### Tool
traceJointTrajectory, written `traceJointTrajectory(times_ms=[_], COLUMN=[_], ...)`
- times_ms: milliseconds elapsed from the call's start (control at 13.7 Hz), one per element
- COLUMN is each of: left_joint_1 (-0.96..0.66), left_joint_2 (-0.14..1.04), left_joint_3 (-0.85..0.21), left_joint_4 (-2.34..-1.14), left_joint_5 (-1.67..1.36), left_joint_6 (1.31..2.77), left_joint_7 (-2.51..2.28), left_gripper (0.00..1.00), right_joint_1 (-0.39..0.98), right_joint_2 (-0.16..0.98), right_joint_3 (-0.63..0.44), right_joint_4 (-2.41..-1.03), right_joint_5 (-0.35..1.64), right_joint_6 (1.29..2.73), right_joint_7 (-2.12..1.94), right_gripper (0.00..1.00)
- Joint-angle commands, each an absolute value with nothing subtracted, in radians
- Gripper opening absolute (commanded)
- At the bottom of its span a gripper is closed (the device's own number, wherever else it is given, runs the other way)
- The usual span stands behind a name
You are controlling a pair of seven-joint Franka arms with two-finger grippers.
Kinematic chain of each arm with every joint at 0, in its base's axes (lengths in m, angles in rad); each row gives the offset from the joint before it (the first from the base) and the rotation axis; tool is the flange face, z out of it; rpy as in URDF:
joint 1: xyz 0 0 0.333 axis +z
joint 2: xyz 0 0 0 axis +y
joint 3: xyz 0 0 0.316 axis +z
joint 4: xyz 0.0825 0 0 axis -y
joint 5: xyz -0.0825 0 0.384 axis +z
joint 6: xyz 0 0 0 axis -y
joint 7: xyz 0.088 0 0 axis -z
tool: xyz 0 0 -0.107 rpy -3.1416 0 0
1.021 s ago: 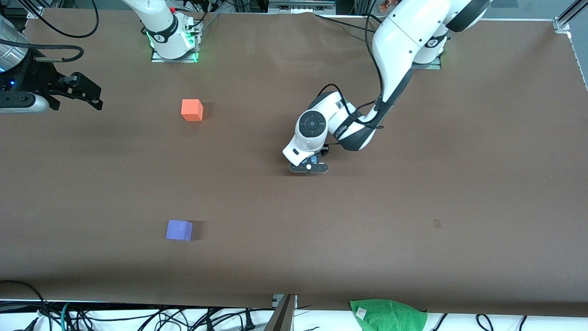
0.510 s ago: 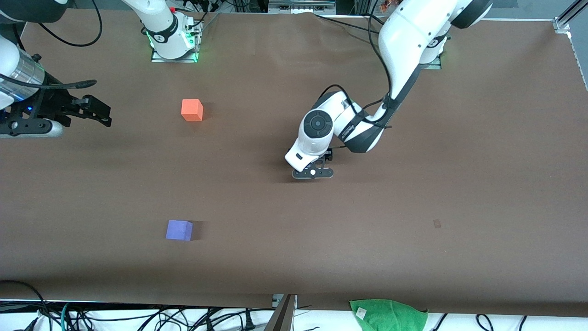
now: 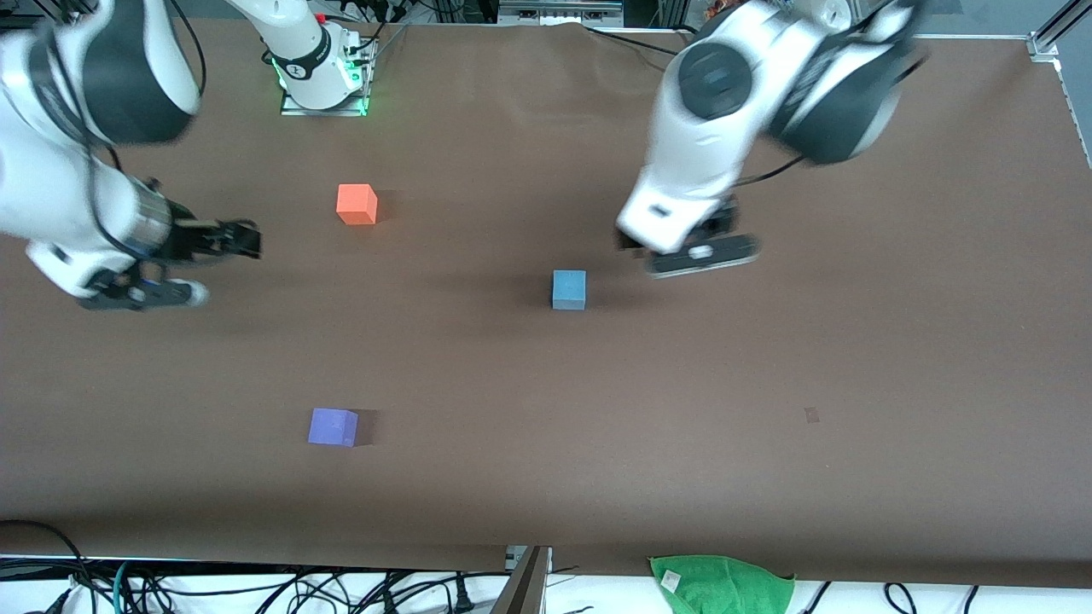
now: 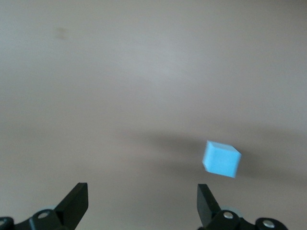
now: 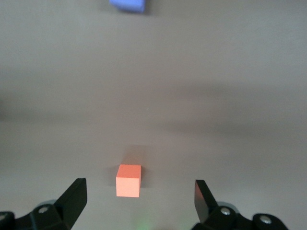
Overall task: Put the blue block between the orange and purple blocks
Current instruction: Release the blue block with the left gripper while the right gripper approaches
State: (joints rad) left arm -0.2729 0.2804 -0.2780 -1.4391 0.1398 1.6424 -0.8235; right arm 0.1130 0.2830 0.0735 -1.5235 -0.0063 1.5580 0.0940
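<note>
The blue block rests alone on the brown table, nearer the left arm's end than the other two cubes. The orange block lies farther from the front camera, and the purple block lies nearer to it. My left gripper hangs open and empty above the table, beside the blue block and apart from it. Over the right arm's end of the table, my right gripper is open and empty, pointing toward the orange block.
A green cloth lies at the table's front edge, with cables along that edge. The right arm's base stands at the back. A small dark mark shows on the tabletop.
The left gripper opened, let go of the blue block and rose away toward its base; the block now sits uncovered. The right arm swung in toward the orange block.
</note>
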Motion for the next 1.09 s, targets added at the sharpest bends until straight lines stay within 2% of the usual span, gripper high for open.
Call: traceJointTrajectory(times_ms=[0,146,365,656,875,1021], left_joint_1=[-0.105,-0.034,0.081,0.094,0.072,0.052], left_joint_2=[0.192,0.180,0.179,0.148,0.000,-0.110], left_joint_3=[-0.296,-0.296,-0.291,-0.210,-0.129,-0.085], left_joint_4=[-1.485,-1.485,-1.485,-1.521,-1.716,-1.839], left_joint_5=[0.155,0.149,0.141,0.076,-0.023,-0.028], left_joint_6=[1.606,1.543,1.528,1.558,1.652,1.770], left_joint_7=[-0.824,-0.688,-0.395,-0.200,-0.102,-0.081], left_gripper=[1.00,1.00,1.00,1.00,1.00,1.00], right_joint_1=[0.230,0.309,0.463,0.633,0.712,0.733], right_joint_2=[0.305,0.357,0.457,0.583,0.669,0.710], right_joint_3=[0.084,0.087,0.087,0.083,0.078,0.077], right_joint_4=[-1.500,-1.494,-1.493,-1.489,-1.488,-1.479], right_joint_5=[0.009,0.043,0.081,0.060,-0.018,-0.069], right_joint_6=[1.589,1.658,1.868,2.145,2.337,2.373], right_joint_7=[0.167,0.357,0.499,0.711,0.758,0.759], right_gripper=[0.99,0.99,1.00,0.99,1.00,1.00])
